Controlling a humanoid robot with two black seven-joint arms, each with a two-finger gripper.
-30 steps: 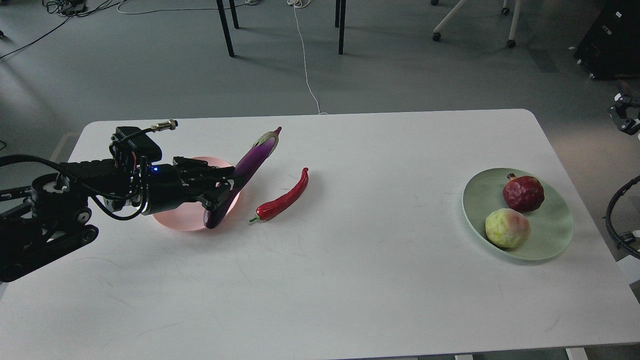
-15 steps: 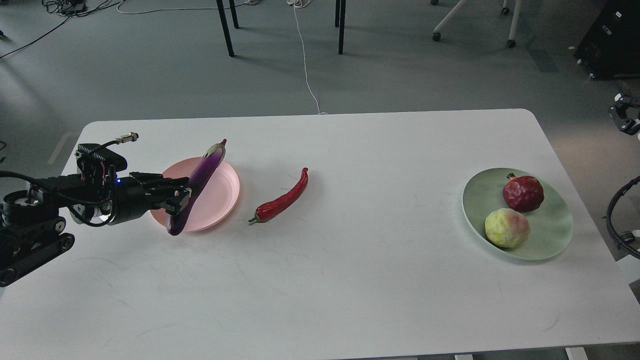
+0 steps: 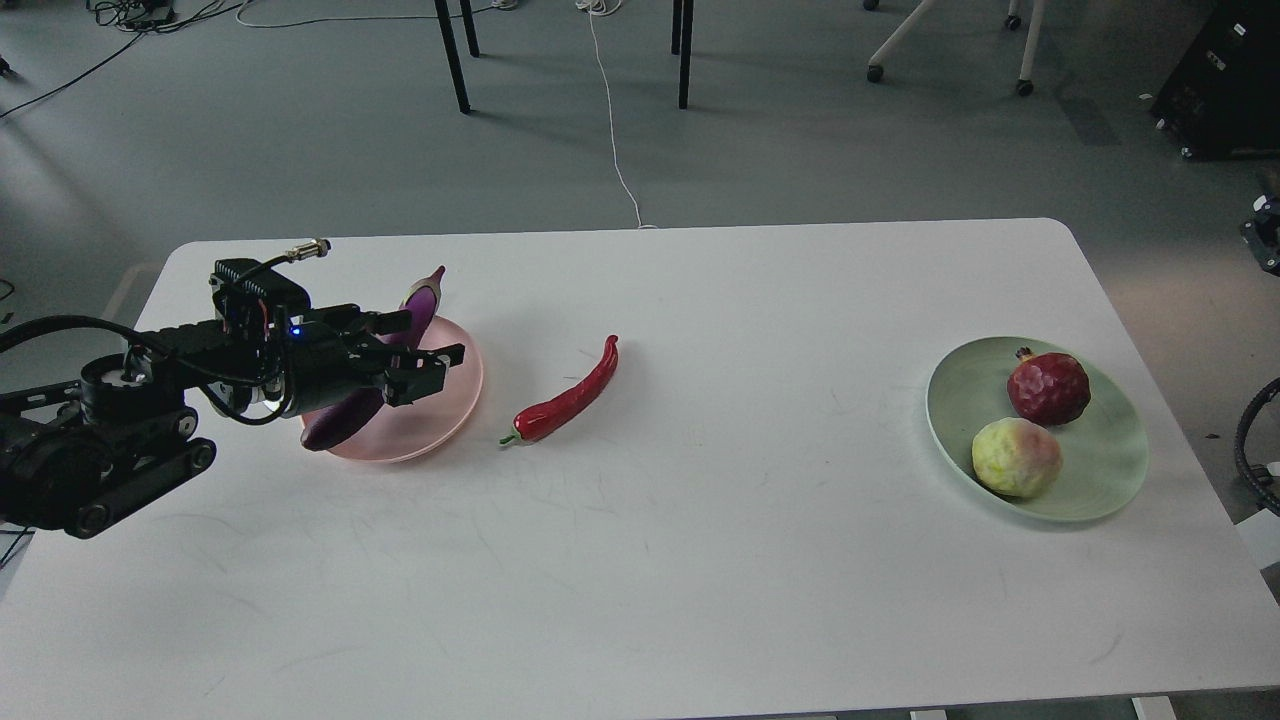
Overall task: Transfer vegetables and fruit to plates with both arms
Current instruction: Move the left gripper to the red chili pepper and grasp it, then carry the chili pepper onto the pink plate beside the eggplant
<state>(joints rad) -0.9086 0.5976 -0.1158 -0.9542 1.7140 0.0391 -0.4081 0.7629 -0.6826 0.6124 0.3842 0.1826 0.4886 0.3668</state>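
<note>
Grey floor with loose cables and chair legs lies beyond the far edge of the white table (image 3: 640, 560) I'm working over.

My left gripper (image 3: 425, 340) has its two fingers spread wide — one finger (image 3: 385, 322) on the far side, the other (image 3: 430, 362) on the near side — with nothing clamped between them. It hovers over the pink plate (image 3: 445, 415) near the far left corner of the table. The eggplant (image 3: 340, 425) lies slanted across that plate beneath the gripper: its dark blunt end pokes past the plate's near left rim, its capped end points past the far rim toward the far edge, and the middle is hidden behind the gripper body. The black left arm comes in from the left edge.

Just beside the pink plate, toward the table's middle, the red chili pepper (image 3: 570, 395) lies on the bare tabletop, apart from the plate.

Near the right edge sits the mint green plate (image 3: 955, 400) with the pomegranate (image 3: 1048, 387) on its far part and the yellow-green fruit (image 3: 1015, 457) just in front of it — both inside the rim.

My right gripper is partly in view at the right edge.
</note>
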